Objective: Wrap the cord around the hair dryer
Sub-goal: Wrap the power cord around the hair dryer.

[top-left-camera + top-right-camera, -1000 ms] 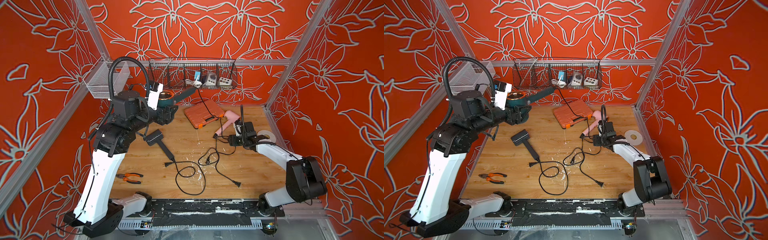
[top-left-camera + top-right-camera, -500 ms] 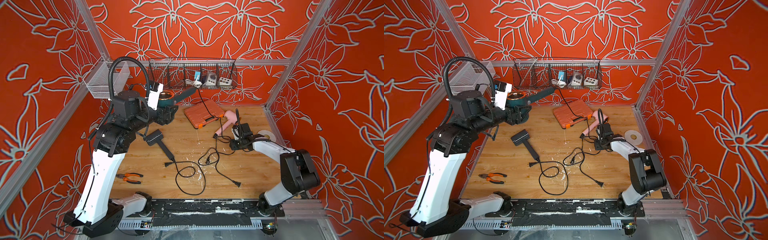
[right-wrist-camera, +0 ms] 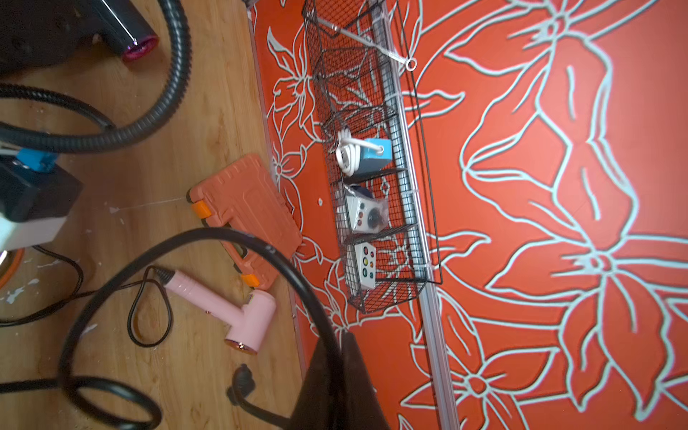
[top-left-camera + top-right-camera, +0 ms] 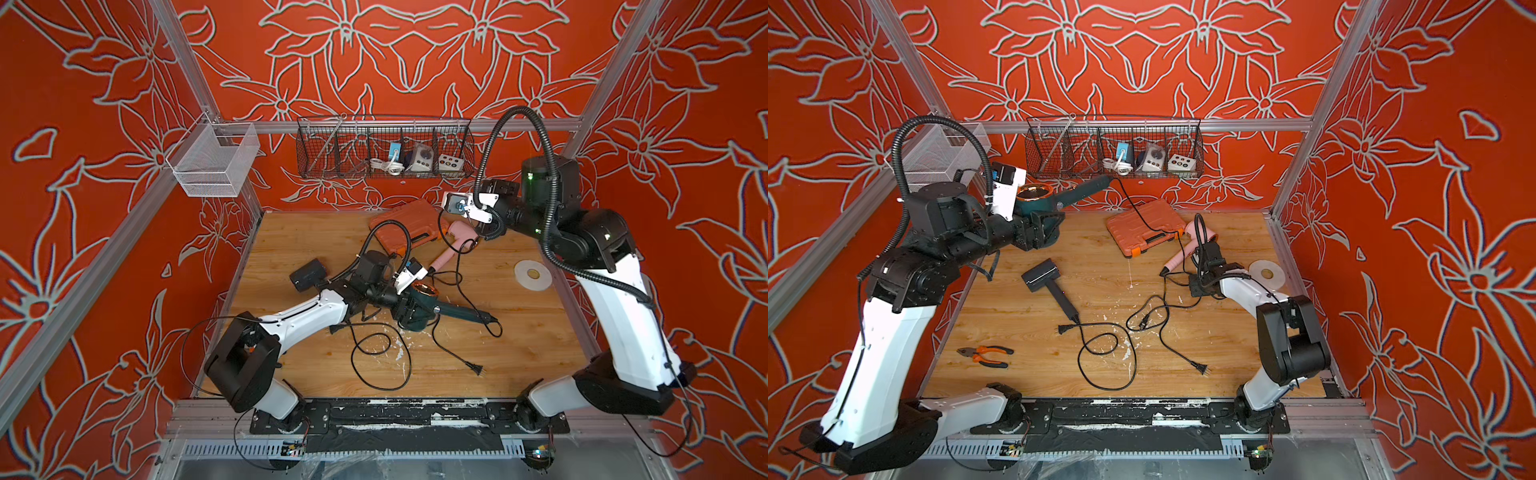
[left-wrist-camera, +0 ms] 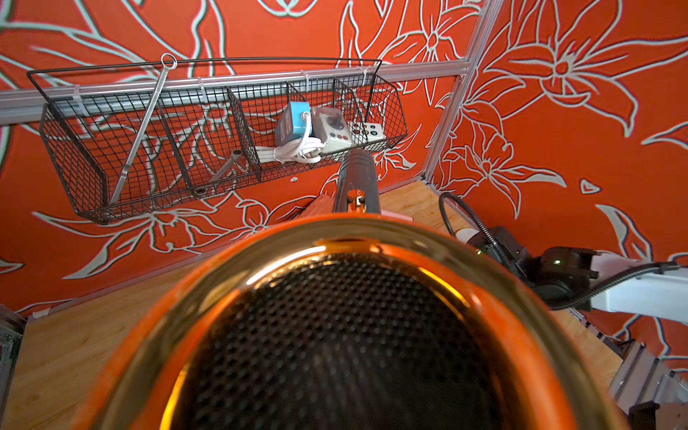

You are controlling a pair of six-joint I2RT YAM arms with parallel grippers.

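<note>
My left gripper (image 4: 1040,226) is shut on the teal hair dryer (image 4: 1042,199) with the copper ring, held high by the wire basket in a top view. The dryer's grille (image 5: 335,316) fills the left wrist view. Its black cord (image 4: 1144,216) runs down across the orange case to my right gripper (image 4: 1198,286), low beside the pink dryer. A top view disagrees: there the left gripper (image 4: 409,311) holds the dryer (image 4: 419,305) low at mid-table and the right gripper (image 4: 484,232) is raised. In the right wrist view the right gripper (image 3: 340,337) is shut on the cord (image 3: 223,234).
A pink dryer (image 4: 1187,245), a black dryer (image 4: 1044,276), an orange case (image 4: 1144,228), pliers (image 4: 986,355) and a tape roll (image 4: 1264,272) lie on the wooden table. Loose cords loop near the front. A wire basket (image 4: 1115,145) hangs on the back wall.
The right gripper has shut on the cord beside the pink dryer. A top view now shows the left arm down at mid-table and the right arm raised, unlike before.
</note>
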